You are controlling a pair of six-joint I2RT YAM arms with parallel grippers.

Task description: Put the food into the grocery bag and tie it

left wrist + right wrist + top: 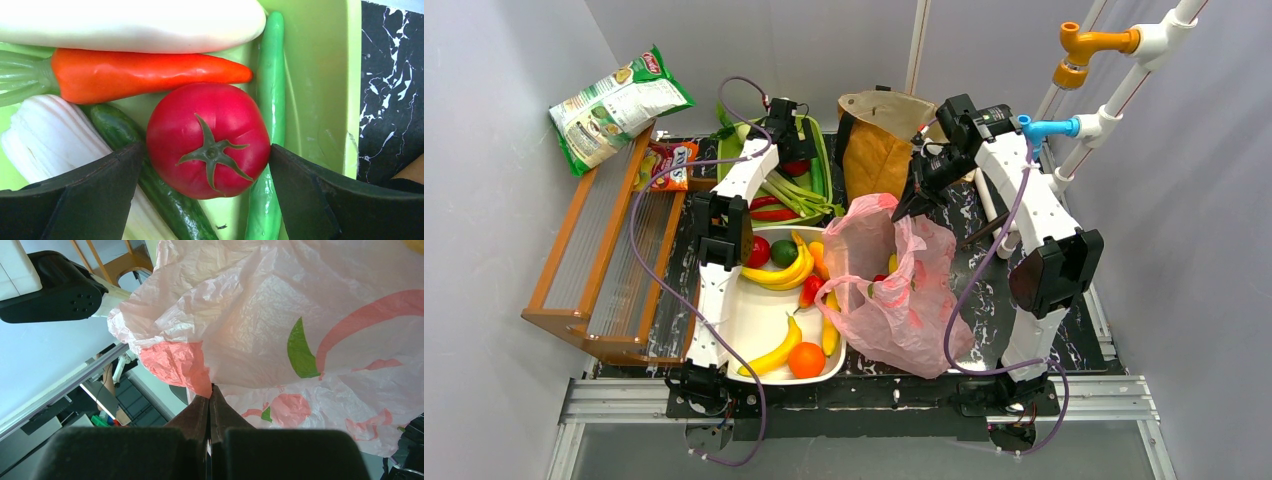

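Firmly shut, the right gripper (pixel 210 392) pinches the rim of the pink bag (pixel 904 300), lifting its mouth at mid-table. At the far side, the left gripper (pixel 207 150) hangs wide open astride a tomato (pixel 220 115) in the green tray (pixel 320 75). Bananas (pixel 776 272) and an orange (pixel 806 360) lie in the white tray (pixel 734 330) just beside the bag.

Black marbled table (pixel 1084 345): white tray (pixel 754 320), green tray (pixel 320 75), pink grocery bag (pixel 904 300), brown paper bag (pixel 874 150).
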